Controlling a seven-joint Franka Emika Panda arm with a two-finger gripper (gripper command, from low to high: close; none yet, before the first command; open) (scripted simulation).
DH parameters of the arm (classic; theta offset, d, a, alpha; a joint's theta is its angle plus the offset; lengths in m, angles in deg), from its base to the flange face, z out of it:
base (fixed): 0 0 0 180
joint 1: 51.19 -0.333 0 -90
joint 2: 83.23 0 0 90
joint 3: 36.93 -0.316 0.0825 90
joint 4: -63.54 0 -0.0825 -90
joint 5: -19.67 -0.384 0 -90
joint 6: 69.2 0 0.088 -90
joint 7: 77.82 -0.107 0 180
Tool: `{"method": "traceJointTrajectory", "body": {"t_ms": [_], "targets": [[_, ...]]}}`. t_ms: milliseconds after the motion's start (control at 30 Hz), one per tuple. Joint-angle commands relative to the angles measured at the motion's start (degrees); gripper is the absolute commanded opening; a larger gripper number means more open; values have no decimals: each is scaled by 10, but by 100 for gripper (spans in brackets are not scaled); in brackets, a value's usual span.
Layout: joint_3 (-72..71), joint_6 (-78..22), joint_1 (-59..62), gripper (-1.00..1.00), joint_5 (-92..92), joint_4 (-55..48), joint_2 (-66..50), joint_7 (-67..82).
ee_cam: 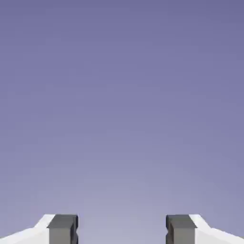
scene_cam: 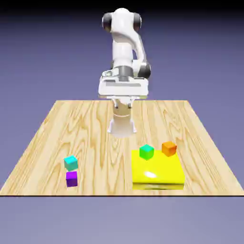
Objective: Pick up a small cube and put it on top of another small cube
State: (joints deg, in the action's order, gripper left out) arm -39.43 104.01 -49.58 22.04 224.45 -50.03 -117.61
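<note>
On the table (scene_cam: 102,167), toward the exterior view's right, sits a yellow block (scene_cam: 157,170). The end effector (ee_cam: 122,231) hovers, its fingertips apart (nothing between them). The cyan cube (scene_cam: 71,163) rests at the exterior view's left, near the purple cube (scene_cam: 72,179).

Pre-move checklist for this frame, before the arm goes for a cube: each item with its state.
1. Gripper open: ok.
2. Nothing held between the fingertips: ok.
3. Cyan cube in view, nothing on top: ok.
4. Gripper lined up over the cyan cube: not ok, it is back near the robot's base.
5. Purple cube not touching the cyan one: cannot tell.
6. Cyan cube stacked on another cube: not ok.
</note>
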Motion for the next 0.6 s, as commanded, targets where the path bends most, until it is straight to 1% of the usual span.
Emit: {"method": "traceJointTrajectory", "body": {"t_ms": [0, 567], "targets": [[-21, -7, 19, 0, 20, -1, 4, 22], [-374, -119, 343, 0, 354, -15, 81, 399]]}}
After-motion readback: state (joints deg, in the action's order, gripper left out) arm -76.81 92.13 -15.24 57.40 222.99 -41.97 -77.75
